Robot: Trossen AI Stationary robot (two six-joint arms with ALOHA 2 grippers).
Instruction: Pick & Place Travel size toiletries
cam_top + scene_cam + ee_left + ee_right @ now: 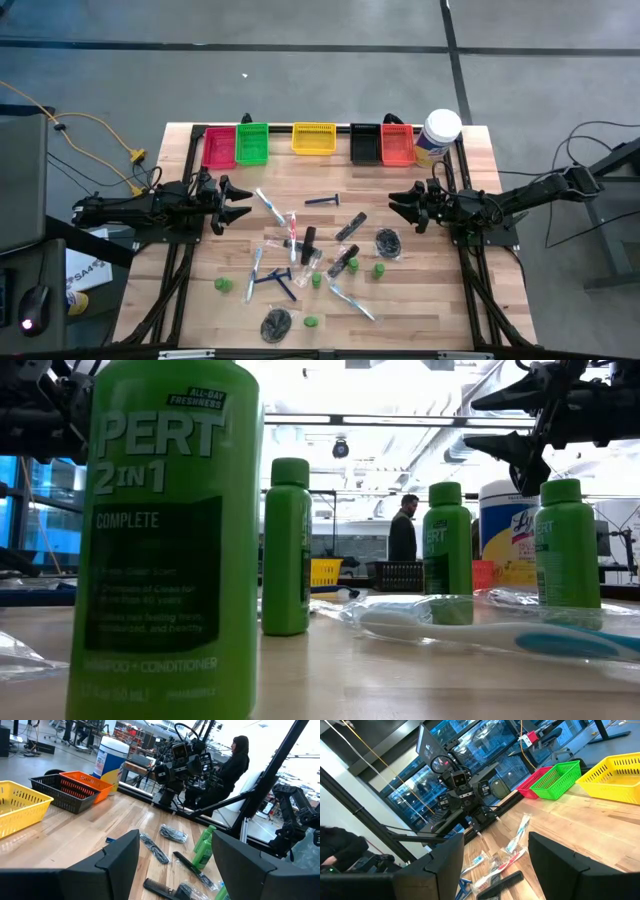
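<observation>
The toiletries [310, 255] lay scattered mid-table, none yet in the bins [310, 140] along the far edge. The left gripper [232, 203] and right gripper [400, 205] hovered at either side, jaws apart and empty. I judged the nearest razor [321, 200] the easiest start: come straight down and pinch across its handle. Clear wrappers blurred which items overlapped, and a green bottle [160, 540] blocked much of the low view.

The travel size toiletries lie scattered across the middle of the wooden table — small green bottles [222, 285] standing upright, blue razors [322, 200], clear-wrapped toothbrushes [270, 206], slim black combs [350, 227] lying flat, and two dark mesh puffs [388, 241] — none in a bin.
</observation>
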